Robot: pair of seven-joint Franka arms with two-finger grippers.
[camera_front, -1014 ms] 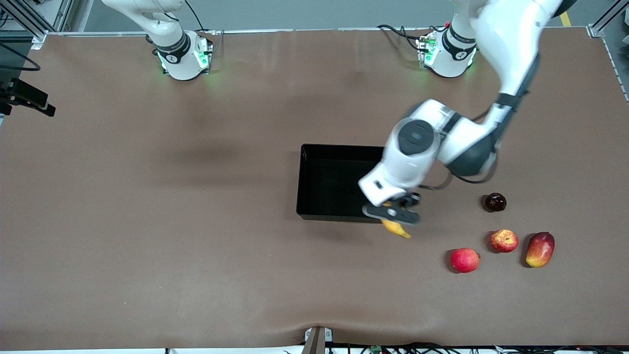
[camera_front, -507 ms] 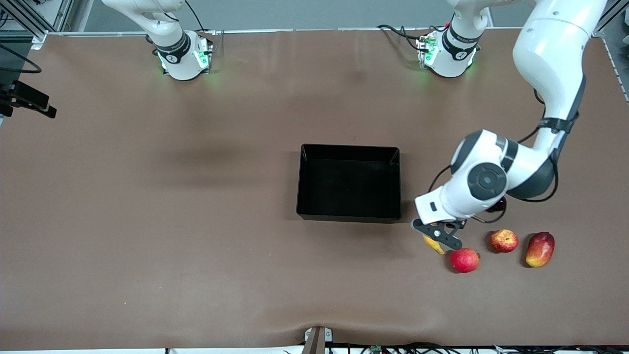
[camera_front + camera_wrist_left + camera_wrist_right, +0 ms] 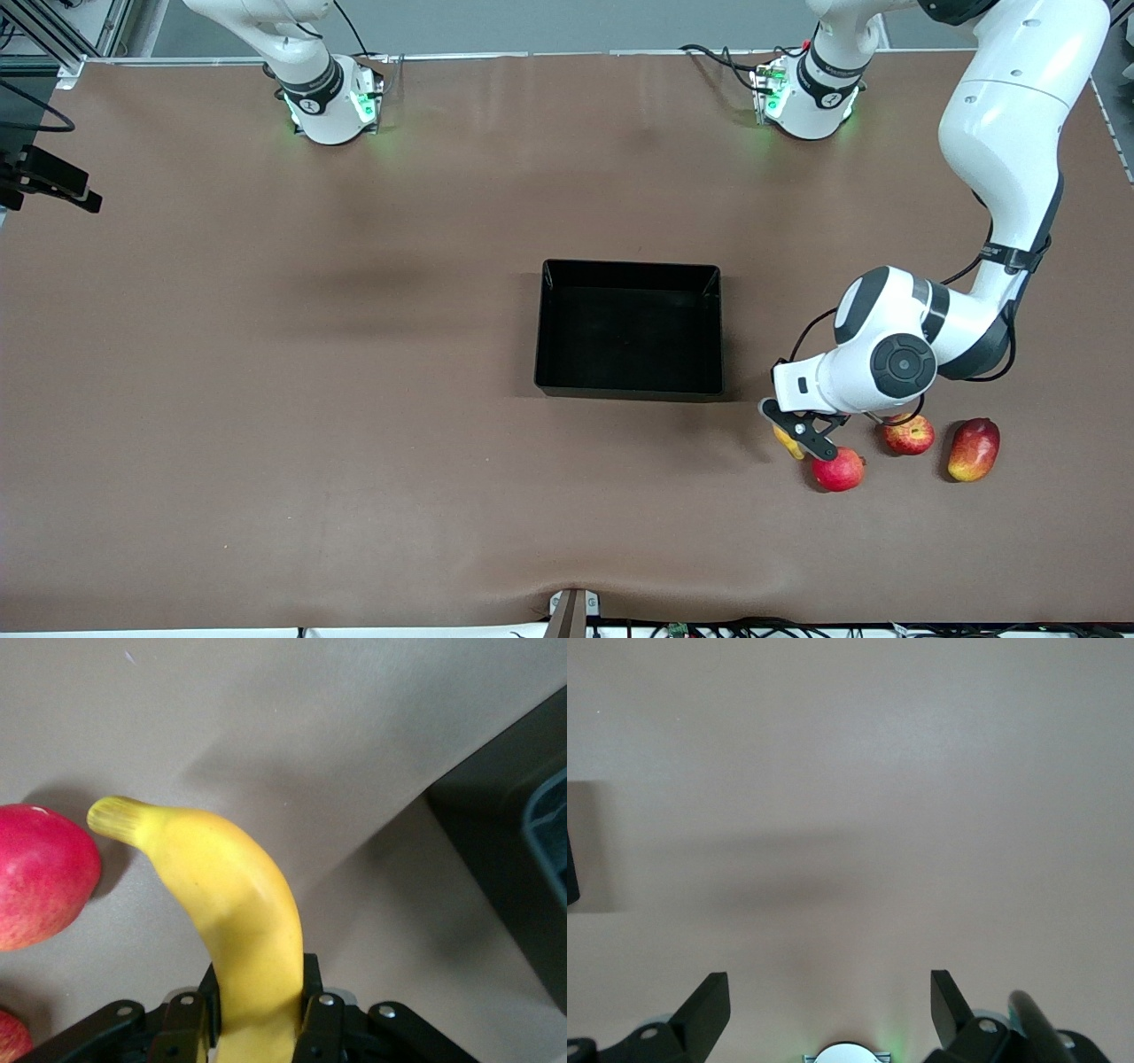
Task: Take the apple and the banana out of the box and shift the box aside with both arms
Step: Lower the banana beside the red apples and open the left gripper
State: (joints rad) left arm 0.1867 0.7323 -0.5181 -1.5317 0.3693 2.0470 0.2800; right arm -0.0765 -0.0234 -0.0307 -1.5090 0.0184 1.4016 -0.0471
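Left tool [image 3: 257, 1028] hides most of banana [image 3: 232, 912].

Plain yellow banana [image 3: 239, 930], glossy black box [image 3: 628, 328], apple [image 3: 909, 434] red (pale yellow streaks).

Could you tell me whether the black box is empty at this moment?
Empty: the box shows only bare black floor, and the banana is outside it, shut in the left gripper.

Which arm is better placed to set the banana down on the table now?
The left arm. Its gripper is shut on the banana, low over the table beside the pink-red fruit. The right gripper waits with jaws open, holding nothing, away from the fruit.
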